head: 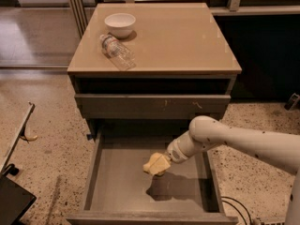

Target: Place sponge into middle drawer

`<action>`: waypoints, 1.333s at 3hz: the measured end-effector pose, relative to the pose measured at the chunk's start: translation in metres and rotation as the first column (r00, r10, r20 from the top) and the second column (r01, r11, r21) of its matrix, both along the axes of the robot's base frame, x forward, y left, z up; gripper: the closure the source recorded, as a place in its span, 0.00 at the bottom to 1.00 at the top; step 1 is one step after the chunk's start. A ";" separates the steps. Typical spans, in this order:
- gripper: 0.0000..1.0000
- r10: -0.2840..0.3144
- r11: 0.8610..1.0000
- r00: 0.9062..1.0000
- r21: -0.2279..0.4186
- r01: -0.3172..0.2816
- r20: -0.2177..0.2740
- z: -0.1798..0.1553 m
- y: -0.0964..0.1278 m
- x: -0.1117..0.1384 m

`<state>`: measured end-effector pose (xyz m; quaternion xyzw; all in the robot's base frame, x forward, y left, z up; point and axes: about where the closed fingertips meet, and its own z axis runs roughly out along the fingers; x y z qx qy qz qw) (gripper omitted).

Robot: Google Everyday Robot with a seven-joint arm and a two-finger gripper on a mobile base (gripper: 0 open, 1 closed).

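Observation:
The pale yellow sponge [156, 164] hangs above the floor of the open middle drawer [117, 186], near its centre-right, casting a shadow on the floor below. My gripper [164, 161] comes in from the right on a white arm and is shut on the sponge. The gripper itself is mostly hidden by the sponge and the wrist. The drawer is pulled far out, wide and grey-brown with a flat floor and thin side walls.
Above it is a shut drawer [150, 106] with pale scratch marks on its front. On the cabinet top [187, 36] stand a white bowl [120, 24] and a lying clear plastic bottle [116, 50]. A cable [234, 205] lies on the speckled floor at right.

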<state>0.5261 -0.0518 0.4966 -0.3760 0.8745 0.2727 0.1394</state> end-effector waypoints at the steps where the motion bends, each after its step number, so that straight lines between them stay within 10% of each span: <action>1: 1.00 0.116 0.992 0.993 0.051 -0.115 -0.018 -0.037 0.055 -0.025; 2: 1.00 0.178 0.981 0.984 0.071 -0.178 0.012 -0.066 0.098 -0.028; 4: 0.58 0.206 0.971 0.975 0.110 -0.214 0.078 -0.094 0.138 -0.010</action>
